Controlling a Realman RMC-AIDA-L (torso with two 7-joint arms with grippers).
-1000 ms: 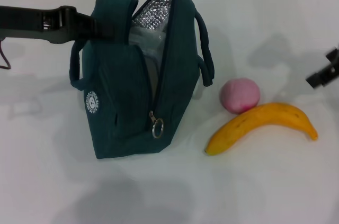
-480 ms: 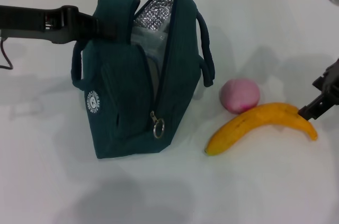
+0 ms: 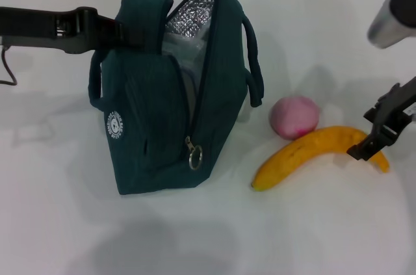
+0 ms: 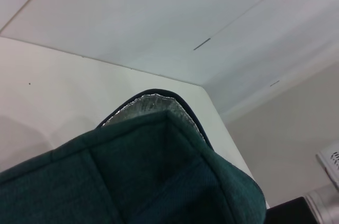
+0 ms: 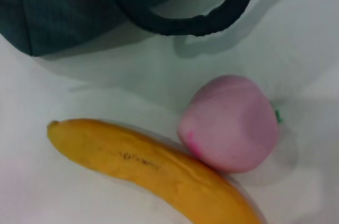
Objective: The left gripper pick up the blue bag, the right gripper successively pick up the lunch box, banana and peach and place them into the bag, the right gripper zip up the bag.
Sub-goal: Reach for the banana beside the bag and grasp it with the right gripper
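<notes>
The blue bag (image 3: 162, 112) stands upright at centre left with its top open and the foil lining showing. My left gripper (image 3: 123, 31) reaches in from the left and is shut on the bag's upper left edge; the left wrist view shows the bag's fabric (image 4: 159, 181) and foil-lined rim. A pale clear shape inside the opening looks like the lunch box (image 3: 177, 57). The pink peach (image 3: 294, 117) lies to the right of the bag, touching the banana (image 3: 312, 151). My right gripper (image 3: 372, 133) hangs open over the banana's right end. The right wrist view shows the banana (image 5: 159, 171) and the peach (image 5: 230, 128) close up.
The bag's right loop handle (image 3: 252, 60) hangs towards the peach, and its ring zip pull (image 3: 194, 156) hangs at the front. A dark cable (image 3: 6, 70) lies at the table's far left. White table (image 3: 195, 236) extends in front of the bag.
My right gripper has come in from the right edge and moved down and left over the banana's right end. The bag, the peach and my left arm have stayed put.
</notes>
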